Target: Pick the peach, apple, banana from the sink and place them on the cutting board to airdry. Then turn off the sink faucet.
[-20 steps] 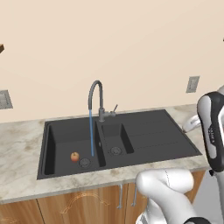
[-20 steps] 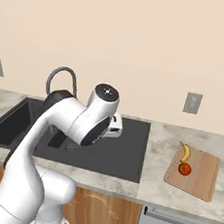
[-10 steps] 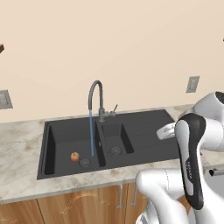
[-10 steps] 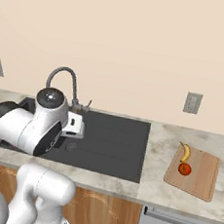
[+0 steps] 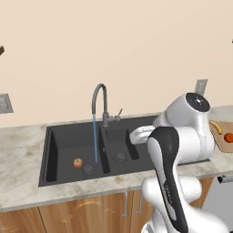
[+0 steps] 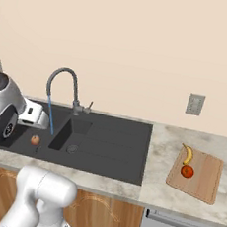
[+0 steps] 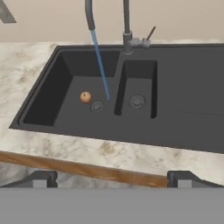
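Item: peach (image 7: 85, 96), the last fruit in the sink (image 7: 52, 65). It lies on the floor of the large basin, at about 9 o'clock from the drain and just beside it, clear of the water stream from the faucet (image 7: 127, 26).

Handling, as I judge it: light, round, soft-skinned, wet, so prone to slip and bruise. I would take it across the widest middle, from above, with gentle pressure.

Already on the board (image 6: 205, 179): banana (image 6: 188, 154) and apple (image 6: 187, 171), near each other.

Jaws: apart, I think, going by the two tips far apart at the hand view's bottom edge; nothing between them.

Faucet is running.
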